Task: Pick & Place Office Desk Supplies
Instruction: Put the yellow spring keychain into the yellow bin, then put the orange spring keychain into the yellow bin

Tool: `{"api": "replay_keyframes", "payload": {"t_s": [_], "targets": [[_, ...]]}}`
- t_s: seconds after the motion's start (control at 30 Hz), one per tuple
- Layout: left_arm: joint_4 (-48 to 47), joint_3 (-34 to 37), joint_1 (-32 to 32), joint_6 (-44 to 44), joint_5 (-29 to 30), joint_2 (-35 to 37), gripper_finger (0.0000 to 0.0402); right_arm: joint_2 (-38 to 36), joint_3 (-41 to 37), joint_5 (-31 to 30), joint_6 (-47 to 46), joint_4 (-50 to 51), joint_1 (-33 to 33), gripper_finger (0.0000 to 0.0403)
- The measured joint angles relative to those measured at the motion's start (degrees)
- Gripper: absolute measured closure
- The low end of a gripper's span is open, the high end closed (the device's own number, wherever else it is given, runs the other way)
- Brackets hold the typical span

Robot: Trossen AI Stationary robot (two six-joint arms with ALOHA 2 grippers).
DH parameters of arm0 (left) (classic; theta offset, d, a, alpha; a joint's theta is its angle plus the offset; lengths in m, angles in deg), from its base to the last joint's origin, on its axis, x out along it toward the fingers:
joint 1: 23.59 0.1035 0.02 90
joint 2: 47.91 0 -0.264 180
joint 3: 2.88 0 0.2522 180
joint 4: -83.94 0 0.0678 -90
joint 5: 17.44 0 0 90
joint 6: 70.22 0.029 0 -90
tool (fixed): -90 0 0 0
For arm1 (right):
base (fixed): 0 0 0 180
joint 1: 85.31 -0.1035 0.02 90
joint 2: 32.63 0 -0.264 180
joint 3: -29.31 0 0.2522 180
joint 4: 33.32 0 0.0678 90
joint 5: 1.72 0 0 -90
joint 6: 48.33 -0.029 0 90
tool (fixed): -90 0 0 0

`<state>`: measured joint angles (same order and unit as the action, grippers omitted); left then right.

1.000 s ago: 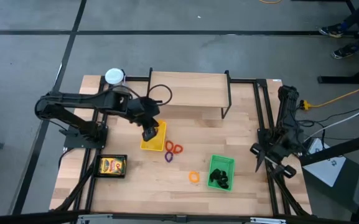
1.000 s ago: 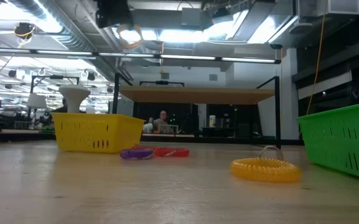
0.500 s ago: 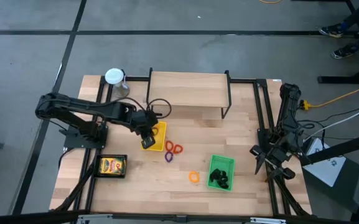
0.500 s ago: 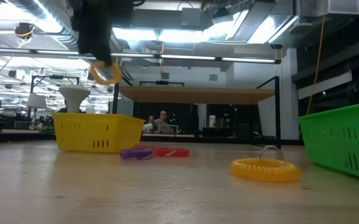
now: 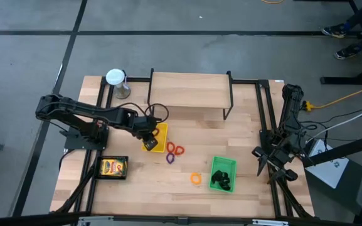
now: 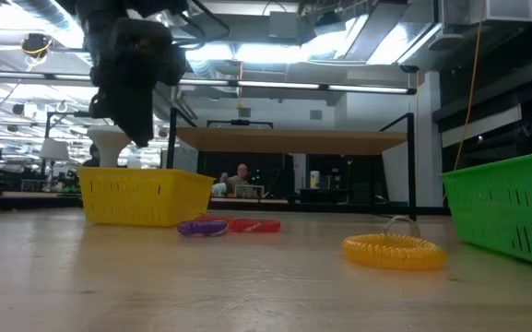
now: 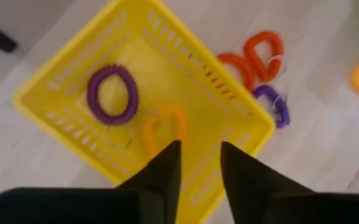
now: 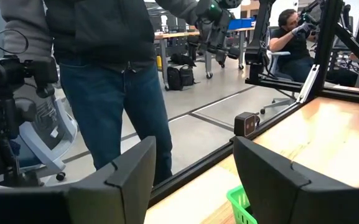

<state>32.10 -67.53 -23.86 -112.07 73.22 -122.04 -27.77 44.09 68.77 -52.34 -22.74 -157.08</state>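
My left gripper (image 5: 149,143) hangs open just above the yellow tray (image 5: 162,132), as the low view (image 6: 141,129) also shows. In the left wrist view, its fingers (image 7: 199,146) point down into the tray (image 7: 48,81). A purple ring (image 7: 92,93) and an orange ring (image 7: 149,127) lie on the tray's floor there. Two red-orange rings (image 5: 175,149) and a purple ring (image 5: 170,159) lie on the table beside the tray. An orange ring (image 5: 196,179) lies nearer the green tray. My right gripper (image 5: 267,162) waits open at the table's right edge (image 8: 195,143).
A green tray (image 5: 223,164) at the near right holds black clips (image 5: 220,181). A black tray (image 5: 100,168) at the near left holds a yellow printed box (image 5: 113,167). A grey cylinder with a white top (image 5: 115,78) and a wooden shelf (image 5: 190,91) stand at the back. People show beyond the table.
My left gripper has come down toward the yellow tray, going a little toward the table's near-left. The orange ring that hung from its fingers half a second ago no longer hangs there. An orange ring now lies inside the tray.
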Motion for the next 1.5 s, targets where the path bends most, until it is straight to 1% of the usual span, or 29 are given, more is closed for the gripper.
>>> {"api": "replay_keyframes", "payload": {"t_s": [0.13,0.2,0.3,0.37,0.47,0.63,0.77,0.87,0.97,1.07,1.3,1.5], "targets": [[2.4,-0.74,0.0,-0.63,1.59,0.0,0.0257,0.0,0.0,-0.04,0.02,-0.02,0.0,0.0184],[5.89,-2.0,-0.14,0.06,0.93,0.0,0.0245,0.0,0.0,-0.03,0.04,-0.02,0.0,0.0184],[14.88,-4.31,-1.82,3.8,-2.09,-0.06,0.0238,0.0,0.0,0.01,0.07,-0.02,0.01,0.0184],[17.45,-6.82,-3.71,6.45,-2.32,-1.56,0.024,0.0,0.0,0.01,0.14,-0.02,0.0,0.0184],[13.47,-11.27,-6.58,11.6,-0.48,-6.1,0.0243,0.0,0.0,0.01,0.15,-0.02,0.0,0.0184],[3.66,-20.91,-10.37,26.1,3.33,-16.96,0.0244,0.0,0.0,0.01,0.14,-0.04,0.0,0.0184],[-0.85,-28.02,-10.62,35.88,3.74,-25.16,0.0245,0.0,0.0,0.01,0.13,-0.04,0.0,0.0184],[-2.48,-31.26,-9.38,40.66,4.42,-29.96,0.0245,0.0,0.0,0.01,0.13,-0.04,0.0,0.0184],[-2.92,-33.09,-7.42,43.74,4.37,-33.99,0.0245,0.0,0.0,0.03,0.13,-0.04,0.0,0.0184],[-2.61,-34.05,-5.53,45.88,4.92,-36.46,0.0245,0.0,0.0,0.01,0.11,-0.04,0.0,0.0184],[-2.46,-34.17,-2.39,50.78,3.79,-39.03,0.0245,0.0,0.0,0.03,0.11,-0.04,0.0,0.0184],[-2.28,-34.12,-2.19,52.74,3.41,-41.14,0.0245,0.0,0.0,0.03,0.1,-0.04,0.0,0.0184]]}}
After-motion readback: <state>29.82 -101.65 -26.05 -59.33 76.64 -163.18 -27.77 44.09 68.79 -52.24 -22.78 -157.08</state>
